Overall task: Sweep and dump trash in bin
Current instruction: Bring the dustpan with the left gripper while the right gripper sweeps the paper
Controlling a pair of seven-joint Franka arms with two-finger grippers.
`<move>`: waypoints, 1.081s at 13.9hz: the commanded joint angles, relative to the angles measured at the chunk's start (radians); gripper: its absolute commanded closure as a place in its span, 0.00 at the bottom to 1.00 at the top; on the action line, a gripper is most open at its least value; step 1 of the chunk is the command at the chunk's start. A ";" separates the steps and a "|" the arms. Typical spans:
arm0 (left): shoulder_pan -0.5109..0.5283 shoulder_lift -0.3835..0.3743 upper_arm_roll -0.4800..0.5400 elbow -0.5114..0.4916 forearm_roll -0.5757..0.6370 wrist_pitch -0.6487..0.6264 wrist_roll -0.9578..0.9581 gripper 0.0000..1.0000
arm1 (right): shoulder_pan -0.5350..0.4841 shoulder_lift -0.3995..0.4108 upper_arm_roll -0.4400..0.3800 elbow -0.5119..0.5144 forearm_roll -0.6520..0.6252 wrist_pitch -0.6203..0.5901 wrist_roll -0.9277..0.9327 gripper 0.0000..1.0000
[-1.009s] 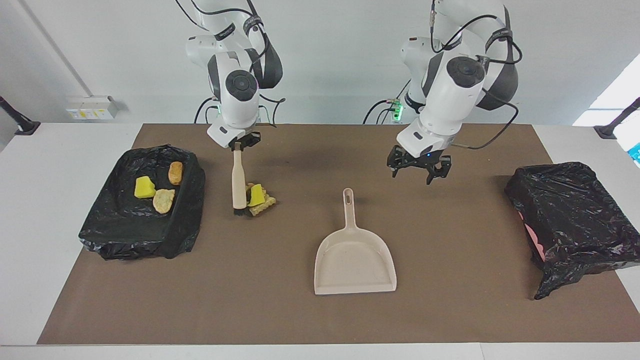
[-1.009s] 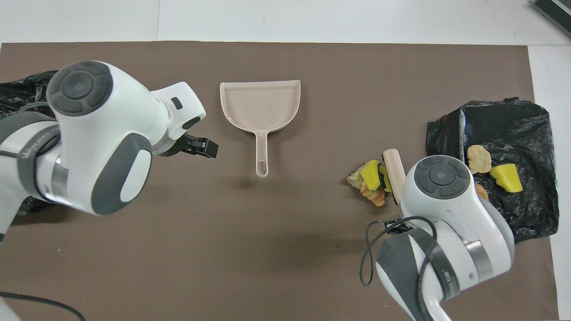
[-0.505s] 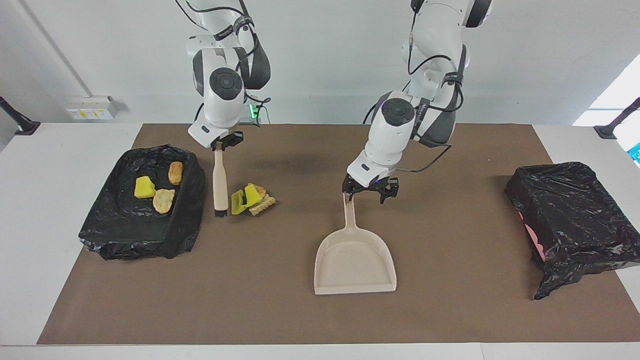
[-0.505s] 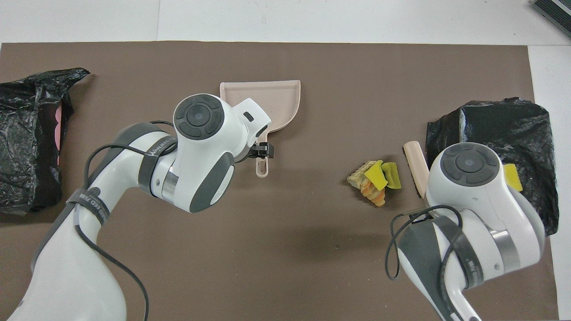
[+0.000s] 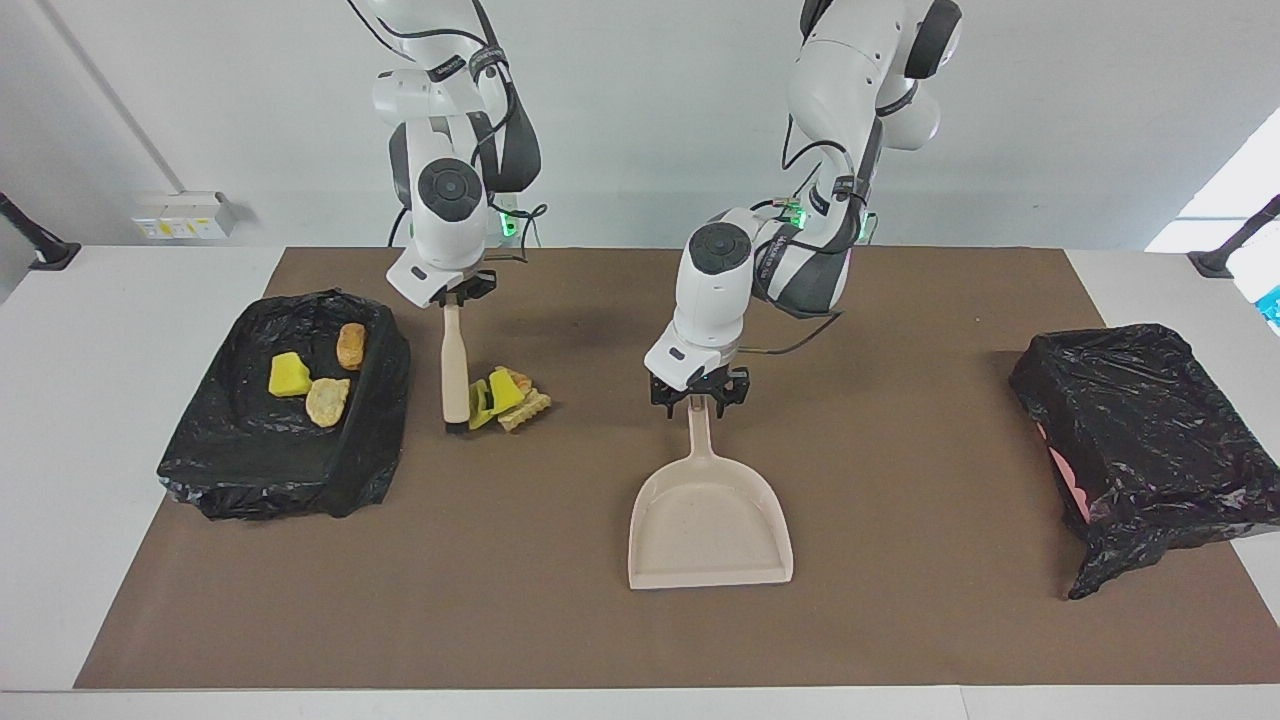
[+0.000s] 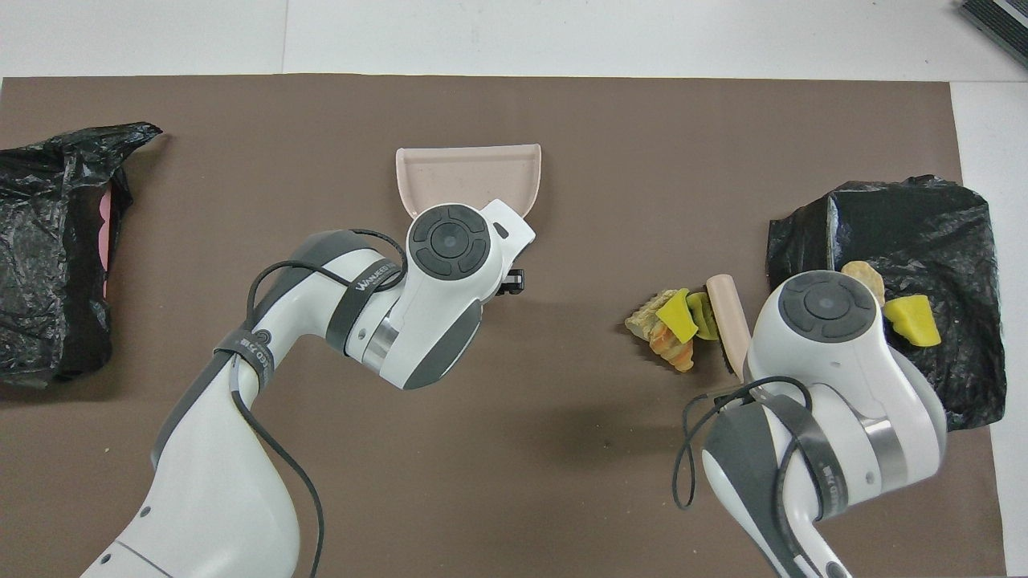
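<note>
The left pincer (image 5: 699, 400) sat over the dustpan (image 5: 709, 520) handle's end, grip not discernible. The handle ran toward the robots. The right pincer (image 5: 459, 297) gripped the brush (image 5: 455, 370), upright beside the trash (image 5: 508, 397).

Robotics lab bench, not a home; two white robot arms (image 5: 720, 290) fixed at one edge of a white table (image 5: 120, 330), a brown mat (image 5: 560, 620) laid over its middle; bare pale wall (image 5: 640, 120) with a cable duct and a labelled socket box (image 5: 185, 213); black clamp stands (image 5: 35, 240) at the table corners; props only: bins lined with black bags (image 5: 1140, 440), a dustpan (image 5: 708, 520), sponge and food-like scraps (image 5: 505, 397).
</note>
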 commanded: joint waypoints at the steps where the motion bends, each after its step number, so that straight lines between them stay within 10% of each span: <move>1: -0.002 0.030 0.010 0.066 0.022 -0.016 -0.011 0.50 | 0.029 -0.002 0.005 -0.032 0.039 0.021 0.055 1.00; 4: 0.005 0.033 0.011 0.066 0.023 0.006 -0.008 0.99 | 0.137 0.000 0.005 -0.015 0.082 0.022 0.164 1.00; 8: 0.042 0.024 0.011 0.065 0.022 0.024 0.063 1.00 | 0.150 0.012 0.003 0.026 0.090 -0.005 0.192 1.00; 15: 0.165 -0.065 0.010 0.054 0.008 -0.074 0.719 1.00 | 0.124 0.035 0.002 0.103 0.073 -0.060 0.217 1.00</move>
